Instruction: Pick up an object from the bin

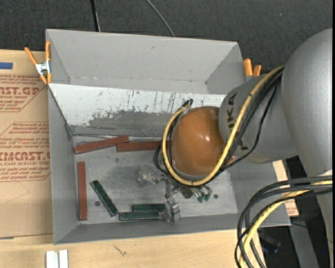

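the grey bin (139, 54) has walls sloping down to a small floor, which is probably why the loose pieces lie flat near its edges. my arm (301, 105) reaches in from the right, its orange cover (195, 141) over the floor's right half. two red-brown strips (100, 146) lie end to end along the back, and a third red-brown strip (81, 190) lies down the left side. a slanted green strip (103, 197) sits just right of it. my gripper (171, 204) is low at the front, just at the right end of the dark green strip (140, 210) along the front wall, the likeliest pick. i cannot tell whether it is spread or closed. a small green bit (203, 195) lies just to its right.
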`<state>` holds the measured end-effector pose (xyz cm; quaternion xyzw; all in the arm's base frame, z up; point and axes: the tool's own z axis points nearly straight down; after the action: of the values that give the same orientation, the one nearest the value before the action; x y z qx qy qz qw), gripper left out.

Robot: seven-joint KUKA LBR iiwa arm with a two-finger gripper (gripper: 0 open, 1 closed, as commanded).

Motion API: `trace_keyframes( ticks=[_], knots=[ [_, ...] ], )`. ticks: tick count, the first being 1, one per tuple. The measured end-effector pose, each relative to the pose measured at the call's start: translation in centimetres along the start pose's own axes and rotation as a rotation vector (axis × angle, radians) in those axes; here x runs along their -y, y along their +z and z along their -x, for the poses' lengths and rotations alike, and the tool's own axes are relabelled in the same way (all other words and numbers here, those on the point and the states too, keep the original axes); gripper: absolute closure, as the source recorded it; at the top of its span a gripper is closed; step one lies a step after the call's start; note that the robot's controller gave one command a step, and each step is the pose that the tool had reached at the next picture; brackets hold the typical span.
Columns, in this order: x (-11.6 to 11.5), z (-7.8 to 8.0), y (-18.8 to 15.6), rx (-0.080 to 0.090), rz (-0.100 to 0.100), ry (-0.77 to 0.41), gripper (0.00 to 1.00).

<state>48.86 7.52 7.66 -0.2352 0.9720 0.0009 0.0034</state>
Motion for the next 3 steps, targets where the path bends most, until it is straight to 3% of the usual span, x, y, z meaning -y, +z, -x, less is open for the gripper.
trace_keyframes(
  ticks=[1, 2, 3],
  knots=[
    [0.00, 0.00, 0.00, 0.000, 0.000, 0.000, 0.00],
    [0.13, -0.99, 0.61, -0.002, 0.000, 0.078, 1.00],
    [0.13, -0.99, 0.62, -0.002, 0.000, 0.078, 1.00]
  ],
)
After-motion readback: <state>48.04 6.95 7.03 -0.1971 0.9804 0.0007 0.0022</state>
